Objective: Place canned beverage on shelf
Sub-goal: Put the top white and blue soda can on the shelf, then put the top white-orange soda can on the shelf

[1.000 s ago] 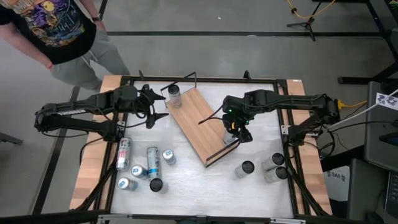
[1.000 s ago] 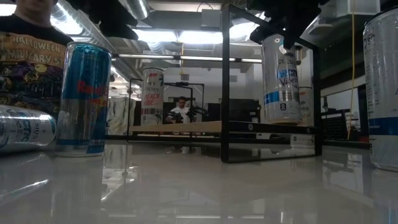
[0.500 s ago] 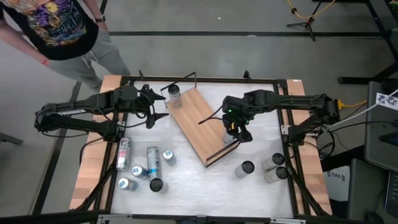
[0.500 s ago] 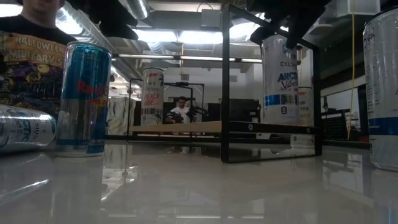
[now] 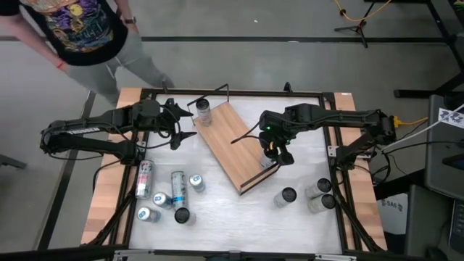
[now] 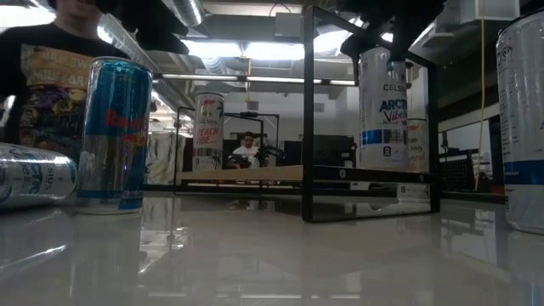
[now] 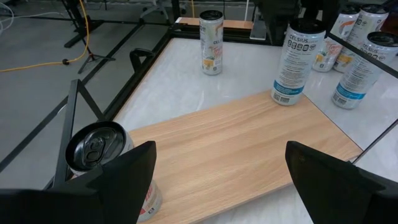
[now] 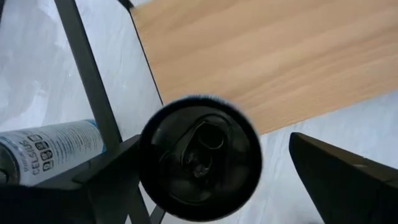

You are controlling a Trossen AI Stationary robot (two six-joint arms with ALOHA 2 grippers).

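With the can [image 8: 199, 158] standing on the shelf [image 5: 226, 145] between the right gripper's [image 5: 274, 156] parted jaws, apparently released, the next move is a straight lift clear.

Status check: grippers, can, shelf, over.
Right gripper open above Celsius can, can upright on shelf. Left gripper open, waiting at shelf's far end. Nothing obstructing.

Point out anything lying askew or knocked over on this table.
Two cans lie on their sides near the table's left edge, among cans that stand upright. The shelf sits diagonally on the table rather than square to its edges. Nothing looks spilled or damaged.
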